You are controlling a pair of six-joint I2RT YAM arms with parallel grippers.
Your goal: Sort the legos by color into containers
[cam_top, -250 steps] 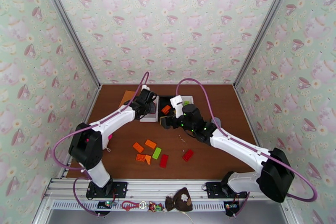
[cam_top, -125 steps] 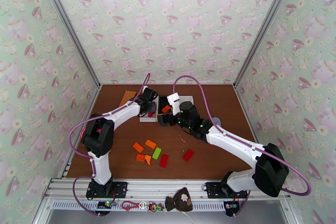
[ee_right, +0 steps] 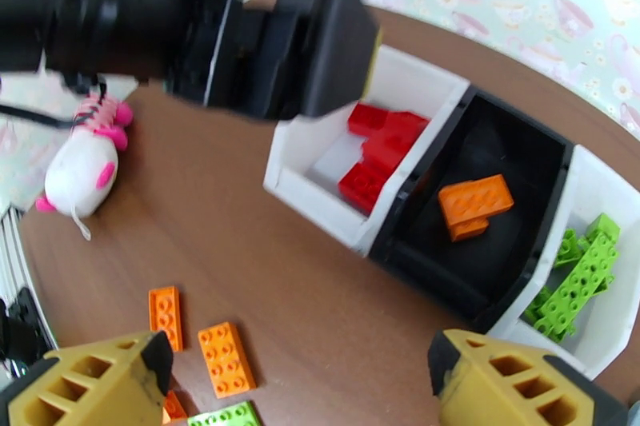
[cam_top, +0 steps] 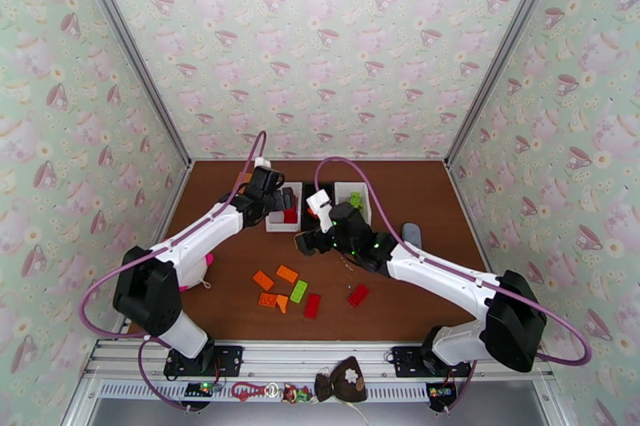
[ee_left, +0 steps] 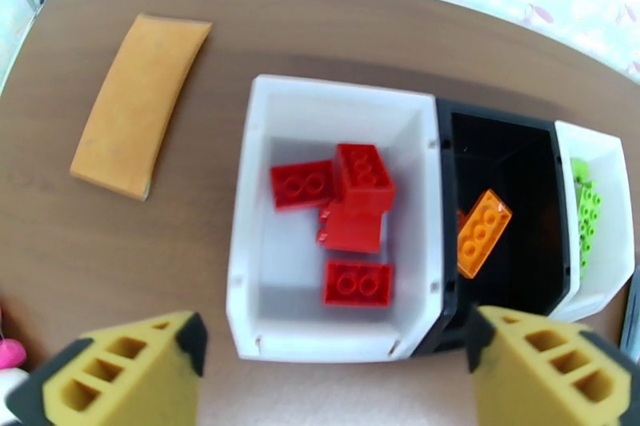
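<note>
The right claw [cam_top: 308, 240] hangs over the tabletop [cam_top: 448, 212] just on the near side of the bins. Its jaws stand wide apart with nothing between them, and its yellow fingers [ee_right: 88, 384] frame mostly bare wood in the right wrist view.

Nearest the arm bases, loose legos [cam_top: 298, 291] lie scattered on the tabletop. Several orange ones, one lime green and one red sit close together. A second red brick [cam_top: 358, 295] lies apart to the right of the group. At the left edge, a pink-and-white plush toy [ee_right: 80, 168] lies on its side, partly under the left arm in the top view. A small grey object [cam_top: 410, 234] rests right of the bins, too small to tell what it is.

Farther back, three bins stand side by side in a row, touching:
- The left white bin [ee_left: 240, 260] holds four red bricks [ee_left: 358, 284], three of them bunched together.
- The black bin [ee_left: 496, 120] in the middle holds two orange bricks, one lying across the other.
- The right white bin [ee_left: 616, 172] holds lime green bricks [ee_left: 588, 216].

The left claw [cam_top: 284, 200] hovers over the left white bin. Its jaws are spread wide and empty, and its fingers [ee_left: 120, 376] sit either side of the bin's near end in the left wrist view.

Farthest back on the left, a flat orange card [ee_left: 140, 104] lies on the tabletop, apart from the bins.
</note>
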